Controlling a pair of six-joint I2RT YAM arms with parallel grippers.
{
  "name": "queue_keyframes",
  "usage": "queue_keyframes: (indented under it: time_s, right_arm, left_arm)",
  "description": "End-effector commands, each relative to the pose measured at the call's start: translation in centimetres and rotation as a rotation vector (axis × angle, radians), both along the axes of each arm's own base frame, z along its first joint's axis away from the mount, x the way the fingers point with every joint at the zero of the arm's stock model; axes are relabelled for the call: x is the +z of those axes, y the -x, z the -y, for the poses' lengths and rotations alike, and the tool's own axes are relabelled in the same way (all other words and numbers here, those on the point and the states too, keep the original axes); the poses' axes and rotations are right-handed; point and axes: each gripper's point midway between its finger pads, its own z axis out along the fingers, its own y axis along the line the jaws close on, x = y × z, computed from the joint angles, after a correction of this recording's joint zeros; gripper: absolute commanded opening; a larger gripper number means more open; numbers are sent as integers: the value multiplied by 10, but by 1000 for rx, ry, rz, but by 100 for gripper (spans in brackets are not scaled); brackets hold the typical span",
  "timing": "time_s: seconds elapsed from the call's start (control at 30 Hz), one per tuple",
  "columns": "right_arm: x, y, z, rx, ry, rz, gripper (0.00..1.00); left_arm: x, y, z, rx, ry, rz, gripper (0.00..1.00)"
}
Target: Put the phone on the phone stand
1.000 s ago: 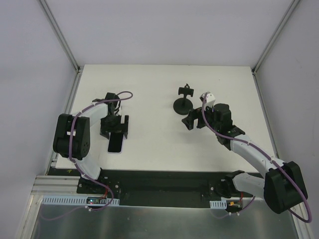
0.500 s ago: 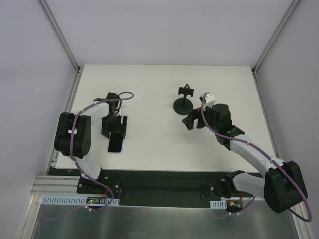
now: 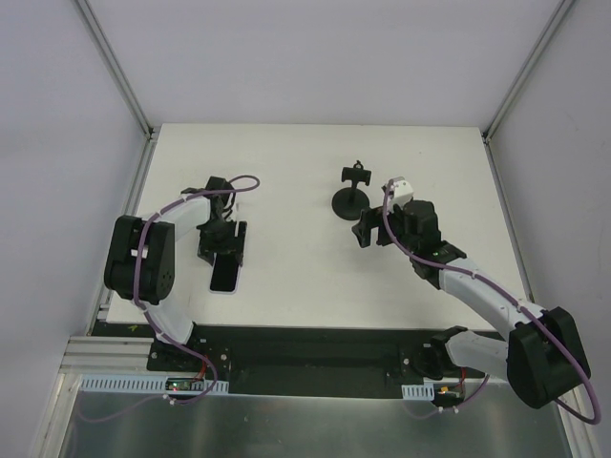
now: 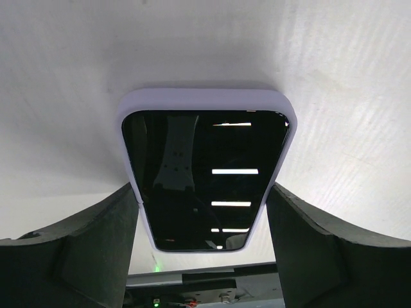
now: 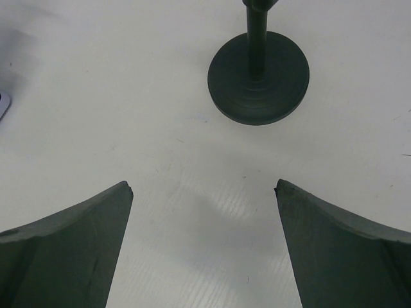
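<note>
phone (image 4: pixel 205 167) inside left hand (image 4: pixel 202 192), gripped | right hand (image 5: pixel 204 186) wide | phone stand (image 3: pixel 349 197) clamp only overhead

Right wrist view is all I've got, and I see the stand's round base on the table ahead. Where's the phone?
Observer: The phone lies flat on the table, well off to the left of the phone stand.
Operator: Is anything gripping it?
Observer: Yes. The left end effector is closed on it, with one finger on each side of the phone.
Operator: My view cuts off the stand's top. Anything on it?
Observer: No, its pronged clamp holds nothing.
</note>
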Motion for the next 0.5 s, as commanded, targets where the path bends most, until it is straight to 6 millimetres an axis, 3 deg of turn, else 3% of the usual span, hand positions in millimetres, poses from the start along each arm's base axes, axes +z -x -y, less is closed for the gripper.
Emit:
queue_keyframes:
  time_s: [0.0,0.3,0.47]
  right_arm:
    - [20,-12,-2,-41,2,87,96]
    - [19,-15,-15,-69,8,48,96]
    - [30,1,-40,-19,-35,25,96]
  left_arm:
    - [20,-11,36,-33,171,90,0]
    - [63,-21,55,34,296,238,0]
    - [103,-26,61,80,357,350,0]
